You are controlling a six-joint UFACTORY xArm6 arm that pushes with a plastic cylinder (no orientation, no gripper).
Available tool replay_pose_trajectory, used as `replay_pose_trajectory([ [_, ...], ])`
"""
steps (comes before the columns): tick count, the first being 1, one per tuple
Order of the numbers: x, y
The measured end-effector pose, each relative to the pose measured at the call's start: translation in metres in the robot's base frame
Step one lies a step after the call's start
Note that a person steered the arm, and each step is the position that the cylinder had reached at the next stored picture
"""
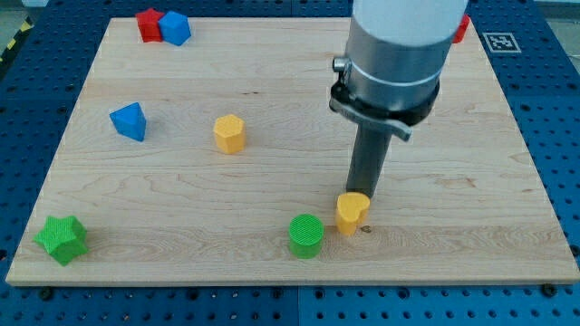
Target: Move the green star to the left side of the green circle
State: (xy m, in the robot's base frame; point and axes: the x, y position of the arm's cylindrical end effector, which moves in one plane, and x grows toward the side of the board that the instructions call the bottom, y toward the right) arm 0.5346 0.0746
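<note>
A pale wooden board (272, 163) rests on a blue perforated table (27, 109); a black-and-white marker tag (500, 42) sits off the board's far right corner. The arm enters from the view's top, right of centre: a broad grey cylinder (403, 36) over a dark clamp ring, narrowing to a straight dark rod held upright. My tip (362, 194) stands at the far edge of a yellow heart-shaped block (352, 213), touching it or just short of it; the exact contact cannot be told. The rod carries no jaws and has hold of nothing.

The green star (62, 239) lies at the near left corner of the board, well apart from my tip. The green circle (306, 235) lies near the board's near edge, just left of the yellow heart block and close beside it. The star is thus already left of the circle, but far from it.

Other blocks: a yellow hexagonal block (229, 133) at mid-board, a blue block (130, 121) to its left, a red block (149, 24) and a second blue block (175, 27) touching at the far left, and a red block (462, 29) partly hidden behind the arm.
</note>
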Motion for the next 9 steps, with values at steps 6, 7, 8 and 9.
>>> replay_pose_trajectory([
  [6,-0.030,-0.153],
  [7,-0.030,-0.213],
  [8,-0.030,-0.289],
  [9,-0.030,-0.362],
])
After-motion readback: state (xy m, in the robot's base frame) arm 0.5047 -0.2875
